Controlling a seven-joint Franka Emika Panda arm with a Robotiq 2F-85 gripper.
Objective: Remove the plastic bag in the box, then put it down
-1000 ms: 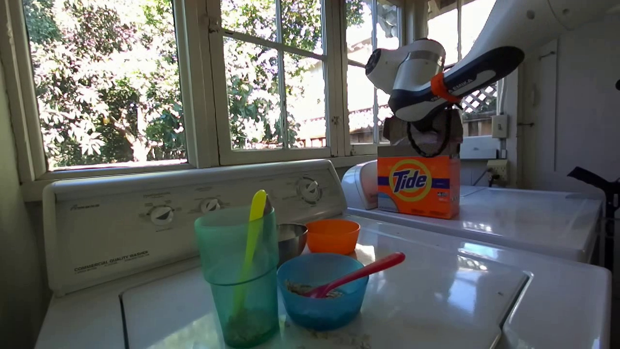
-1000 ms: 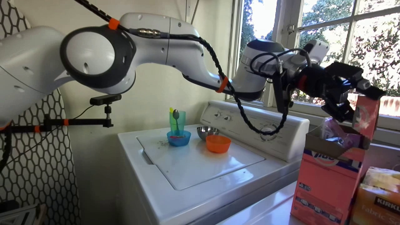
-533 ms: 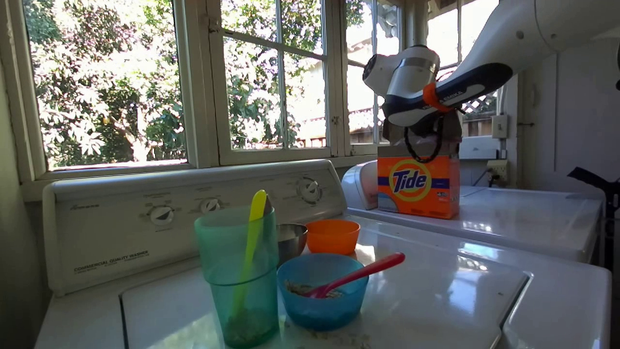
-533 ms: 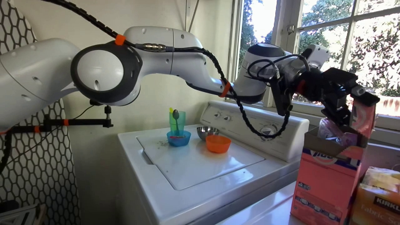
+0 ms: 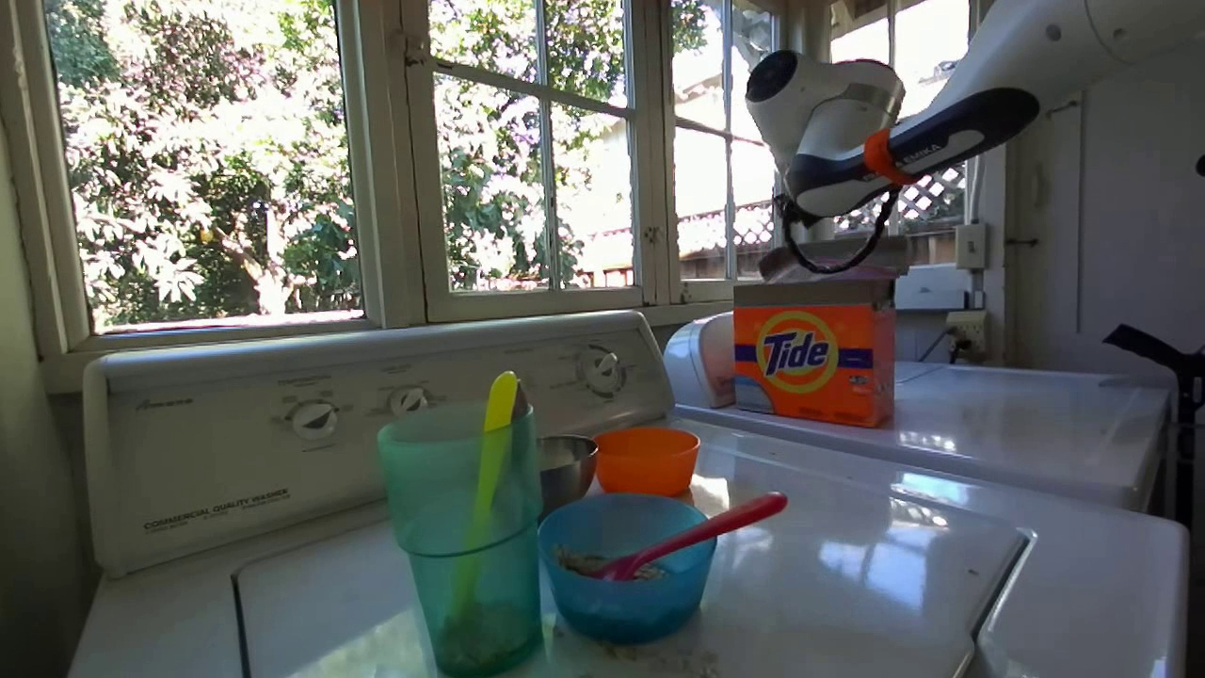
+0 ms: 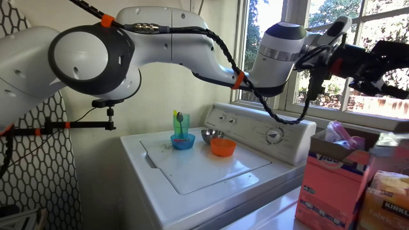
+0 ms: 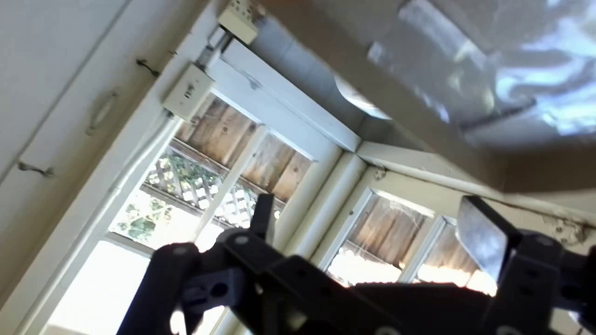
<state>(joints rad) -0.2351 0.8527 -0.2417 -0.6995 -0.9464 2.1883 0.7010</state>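
Observation:
The orange Tide box (image 5: 814,365) stands upright with its top open; it shows in both exterior views (image 6: 330,191). Its lid flap (image 6: 396,148) is tipped back and blurred in an exterior view. The clear plastic bag (image 6: 337,133), with a pinkish part, pokes up inside the box opening. In the wrist view, the box rim (image 7: 396,102) crosses the upper right, with the crinkly bag (image 7: 545,83) inside it. My gripper (image 7: 372,228) is open with nothing between its fingers. In an exterior view the gripper (image 6: 399,75) is above and past the box, partly cut off by the frame edge.
A Kirkland box (image 6: 388,201) stands beside the Tide box. The window (image 6: 326,89) is close behind the arm. On the washer (image 5: 847,565) are a green cup (image 5: 461,546), blue bowl (image 5: 626,574), orange bowl (image 5: 648,461) and metal bowl (image 6: 212,135). A cable loop (image 6: 271,111) hangs below the wrist.
The arm dipped slightly, then rose and reached further past the box. The lid flap that stood upright by the gripper is now tipped back and lower. The bag still sits in the box.

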